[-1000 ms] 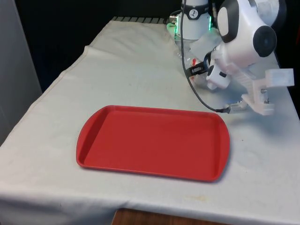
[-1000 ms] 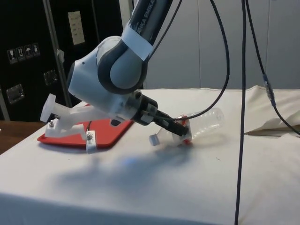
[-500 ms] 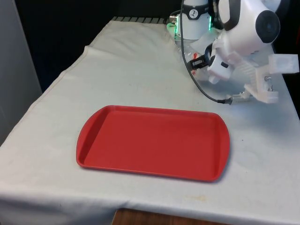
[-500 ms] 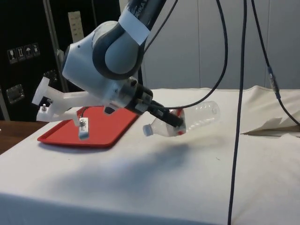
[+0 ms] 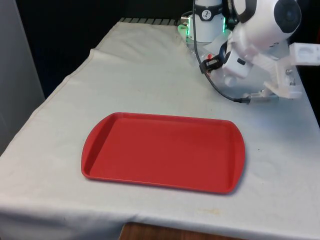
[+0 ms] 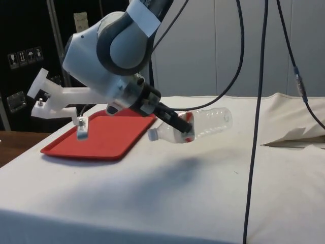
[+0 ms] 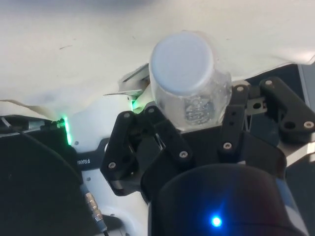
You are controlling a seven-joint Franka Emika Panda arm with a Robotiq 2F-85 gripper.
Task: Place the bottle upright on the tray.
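Clamped in the gripper (image 6: 184,128) around its middle: a clear, empty-looking bottle (image 6: 195,124), carried almost level above the table's far corner, clear of the white cloth (image 6: 167,203). Likely light, thin-walled and slippery, so best held firmly. Red tray (image 5: 162,151) bare by the table's near edge, nothing between.
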